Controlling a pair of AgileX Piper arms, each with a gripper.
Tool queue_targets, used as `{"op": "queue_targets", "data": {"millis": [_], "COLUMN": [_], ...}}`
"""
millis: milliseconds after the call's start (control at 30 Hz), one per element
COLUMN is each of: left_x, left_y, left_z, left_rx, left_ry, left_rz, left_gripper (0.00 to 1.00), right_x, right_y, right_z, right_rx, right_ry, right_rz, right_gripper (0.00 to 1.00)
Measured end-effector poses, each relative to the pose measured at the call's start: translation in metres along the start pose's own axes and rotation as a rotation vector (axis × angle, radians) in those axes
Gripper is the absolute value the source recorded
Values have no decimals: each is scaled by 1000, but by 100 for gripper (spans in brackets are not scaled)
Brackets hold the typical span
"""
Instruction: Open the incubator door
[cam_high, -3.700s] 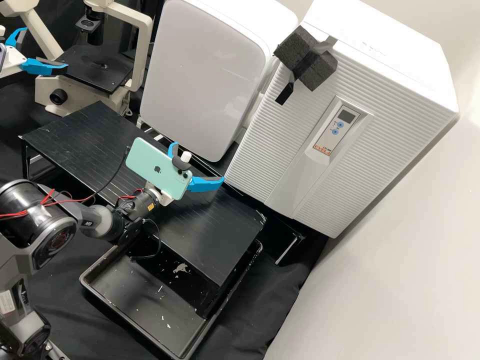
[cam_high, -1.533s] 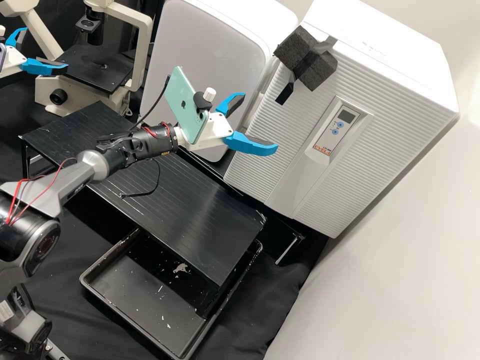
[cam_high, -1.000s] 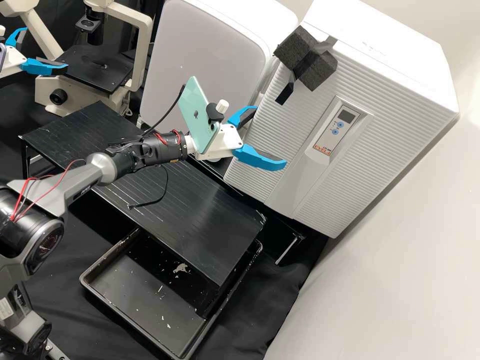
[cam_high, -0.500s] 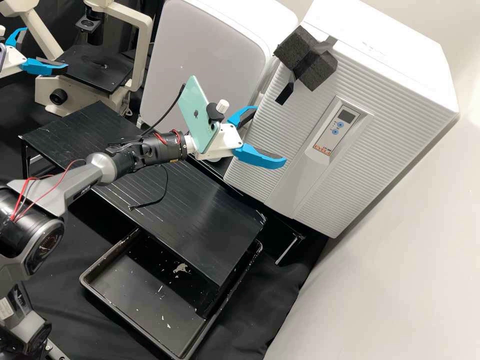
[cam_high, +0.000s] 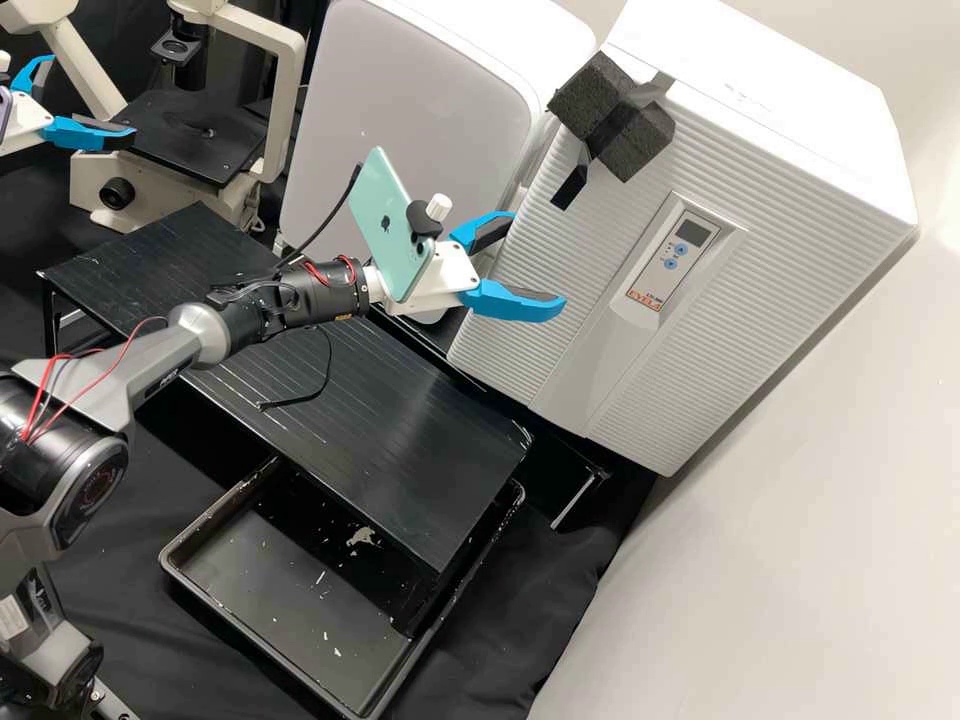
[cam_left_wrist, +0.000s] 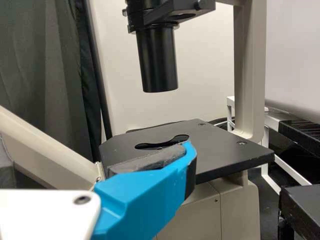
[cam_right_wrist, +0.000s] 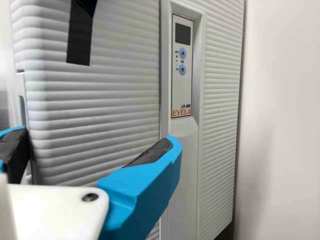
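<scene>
From my end, the biggest thing I see is the white incubator (cam_high: 800, 120), standing at the high view's right beside a pale wall (cam_high: 780, 560). Its ribbed door (cam_high: 780, 280) is shut, facing my arms. Next to it stands a smooth-fronted white cabinet (cam_high: 420, 120), and in front of both I have a low black stand (cam_high: 350, 400) with thin lines across its top. A black tray (cam_high: 255, 634), flecked with pale bits, sits partly under that stand. Over at the far left is the microscope (cam_high: 288, 110), cream-bodied with a flat black stage (cam_high: 195, 135). My right gripper (cam_high: 538, 262) is up at the side edge of the incubator door, its jaws spread and released; one finger (cam_high: 512, 300) lies across the ribbed front in the right wrist view (cam_right_wrist: 142, 187), the other near the door's side. I can't tell whether either touches. My left gripper (cam_high: 92, 98) is released too, jaws wide apart, by the microscope. A mint-green phone (cam_high: 385, 220) is mounted on the right arm, just behind the gripper. Dark foam (cam_high: 640, 145) is strapped to the incubator's upper corner, a short black strap (cam_high: 569, 187) hanging below it. Smallest are the control panel (cam_high: 660, 275), its dark display (cam_high: 691, 233) and two blue buttons (cam_high: 681, 249).From my end, the biggest thing I see is the white incubator (cam_high: 800, 120), standing at the high view's right beside a pale wall (cam_high: 780, 560). Its ribbed door (cam_high: 780, 280) is shut, facing my arms. Next to it stands a smooth-fronted white cabinet (cam_high: 420, 120), and in front of both I have a low black stand (cam_high: 350, 400) with thin lines across its top. A black tray (cam_high: 255, 634), flecked with pale bits, sits partly under that stand. Over at the far left is the microscope (cam_high: 288, 110), cream-bodied with a flat black stage (cam_high: 195, 135). My right gripper (cam_high: 538, 262) is up at the side edge of the incubator door, its jaws spread and released; in the right wrist view one finger (cam_right_wrist: 142, 187) lies across the ribbed front, the other near the door's side. I can't tell whether either touches. My left gripper (cam_high: 92, 98) is released too, jaws wide apart, by the microscope. A mint-green phone (cam_high: 385, 220) is mounted on the right arm, just behind the gripper. Dark foam (cam_high: 640, 145) is strapped to the incubator's upper corner, a short black strap (cam_high: 569, 187) hanging below it. Smallest are the control panel (cam_high: 660, 275), its dark display (cam_high: 691, 233) and two blue buttons (cam_high: 681, 249).
</scene>
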Motion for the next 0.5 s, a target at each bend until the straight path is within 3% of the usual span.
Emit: {"op": "queue_targets", "data": {"millis": [500], "left_x": [0], "left_y": [0], "left_z": [0], "left_rx": [0], "left_ry": [0], "left_rz": [0], "left_gripper": [100], "right_x": [0], "right_y": [-2], "right_z": [0], "right_rx": [-4], "right_ry": [5], "right_rz": [-17], "right_gripper": [0]}}
